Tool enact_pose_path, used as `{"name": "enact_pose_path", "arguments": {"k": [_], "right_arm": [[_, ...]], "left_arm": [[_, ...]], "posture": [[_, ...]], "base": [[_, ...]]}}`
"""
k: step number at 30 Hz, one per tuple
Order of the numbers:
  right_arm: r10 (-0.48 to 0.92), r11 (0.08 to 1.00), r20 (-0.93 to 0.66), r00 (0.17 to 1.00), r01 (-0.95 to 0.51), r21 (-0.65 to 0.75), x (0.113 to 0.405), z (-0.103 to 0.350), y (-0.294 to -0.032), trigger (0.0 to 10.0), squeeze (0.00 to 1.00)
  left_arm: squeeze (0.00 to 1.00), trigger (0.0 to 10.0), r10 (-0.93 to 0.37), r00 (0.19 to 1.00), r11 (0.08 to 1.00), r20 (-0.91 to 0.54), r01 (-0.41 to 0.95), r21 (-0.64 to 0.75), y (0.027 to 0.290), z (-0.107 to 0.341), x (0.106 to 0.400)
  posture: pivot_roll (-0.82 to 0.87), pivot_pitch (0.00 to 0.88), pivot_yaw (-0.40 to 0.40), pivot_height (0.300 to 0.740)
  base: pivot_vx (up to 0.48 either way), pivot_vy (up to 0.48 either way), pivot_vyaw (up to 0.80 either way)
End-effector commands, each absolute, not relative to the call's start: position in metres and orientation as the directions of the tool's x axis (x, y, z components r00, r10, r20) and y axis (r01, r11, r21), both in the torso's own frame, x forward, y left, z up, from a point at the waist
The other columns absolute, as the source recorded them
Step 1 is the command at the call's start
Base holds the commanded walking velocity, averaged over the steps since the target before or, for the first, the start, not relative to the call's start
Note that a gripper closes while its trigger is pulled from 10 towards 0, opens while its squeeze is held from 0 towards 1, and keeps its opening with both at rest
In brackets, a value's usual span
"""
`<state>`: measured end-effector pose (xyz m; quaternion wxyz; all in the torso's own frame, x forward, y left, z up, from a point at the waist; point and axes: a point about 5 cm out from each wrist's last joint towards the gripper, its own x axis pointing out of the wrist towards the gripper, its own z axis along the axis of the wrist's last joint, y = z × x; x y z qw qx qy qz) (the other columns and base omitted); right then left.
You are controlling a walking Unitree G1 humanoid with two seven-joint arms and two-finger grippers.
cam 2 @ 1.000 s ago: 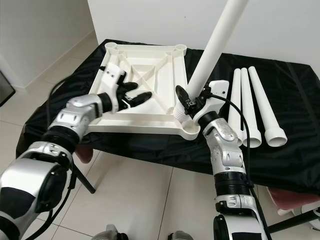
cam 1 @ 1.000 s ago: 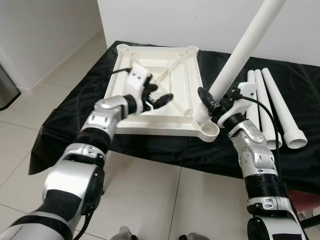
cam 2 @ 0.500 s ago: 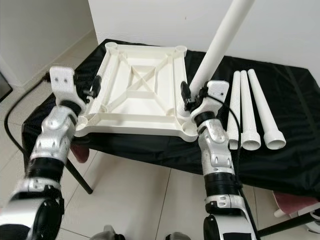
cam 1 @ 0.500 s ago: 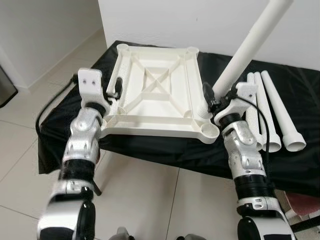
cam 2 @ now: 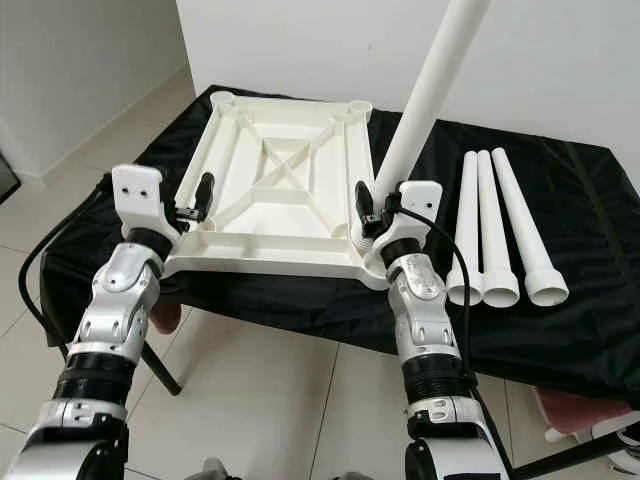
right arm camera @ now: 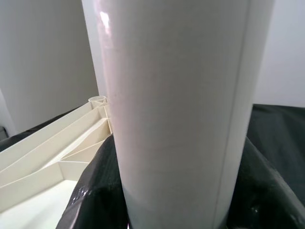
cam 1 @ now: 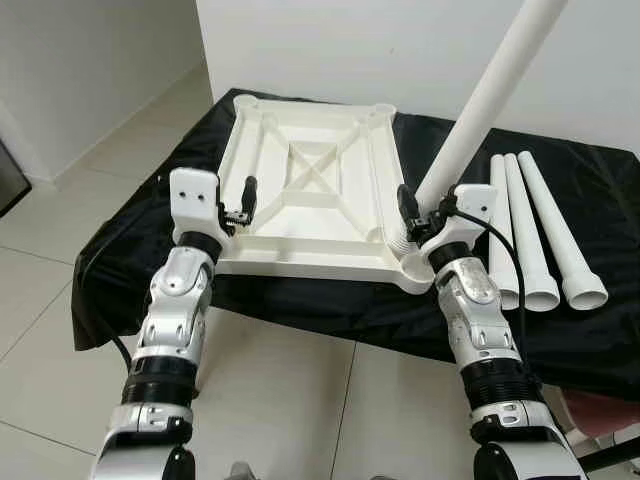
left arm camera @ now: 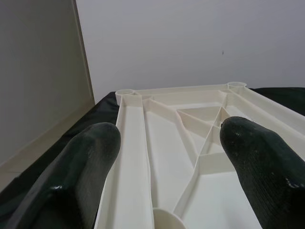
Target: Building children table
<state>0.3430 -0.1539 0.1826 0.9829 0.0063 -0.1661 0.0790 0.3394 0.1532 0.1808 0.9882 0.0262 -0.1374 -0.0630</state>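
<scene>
The white tabletop (cam 1: pixel 300 268) lies upside down on the black-covered table (cam 1: pixel 330 305), its ribs facing up. My right gripper (cam 1: pixel 412 214) is shut on a white table leg (cam 1: pixel 480 110). The leg stands tilted to the right, its threaded end at the tabletop's near right corner socket (cam 1: pixel 420 268). In the right wrist view the leg (right arm camera: pixel 176 119) sits between the black fingers (right arm camera: pixel 90 200). My left gripper (cam 1: pixel 243 203) hovers open at the tabletop's near left corner. Seen from the left wrist, its fingers (left arm camera: pixel 90 157) stand wide apart over the tabletop (left arm camera: pixel 131 143).
Three spare white legs (cam 1: pixel 540 235) lie side by side on the cloth to the right of the tabletop. A white wall (cam 1: pixel 400 50) stands close behind the table. Tiled floor (cam 1: pixel 60 250) lies in front and to the left.
My left gripper has pulled back from the middle of the tabletop to its near left corner. The right gripper keeps hold of the leg, which now stands a little steeper.
</scene>
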Motion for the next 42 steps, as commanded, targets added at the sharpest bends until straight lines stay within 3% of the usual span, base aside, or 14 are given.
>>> {"name": "enact_pose_path", "arguments": {"k": [1,15,42], "right_arm": [[0.159,0.987,0.341,0.926,-0.163,-0.019,0.341,0.182,-0.149,10.0,0.00],[0.162,0.986,0.337,0.927,-0.164,-0.022,0.343,0.179,-0.145,10.0,0.00],[0.139,0.990,0.349,0.927,-0.138,-0.028,0.345,0.180,-0.147,10.0,0.00]], "left_arm": [[0.00,10.0,-0.055,0.963,0.997,0.265,0.040,0.060,0.158,0.179,0.337],[0.00,10.0,-0.017,0.969,1.000,0.247,0.013,0.016,0.170,0.178,0.332],[0.00,10.0,-0.024,0.973,0.999,0.230,0.028,-0.016,0.168,0.182,0.334]], "posture": [[-0.03,0.000,-0.018,0.740],[-0.01,0.000,-0.023,0.740],[-0.01,0.000,-0.015,0.740]], "base": [[0.000,0.000,0.00],[0.000,0.000,0.00],[0.284,0.000,0.00]]}}
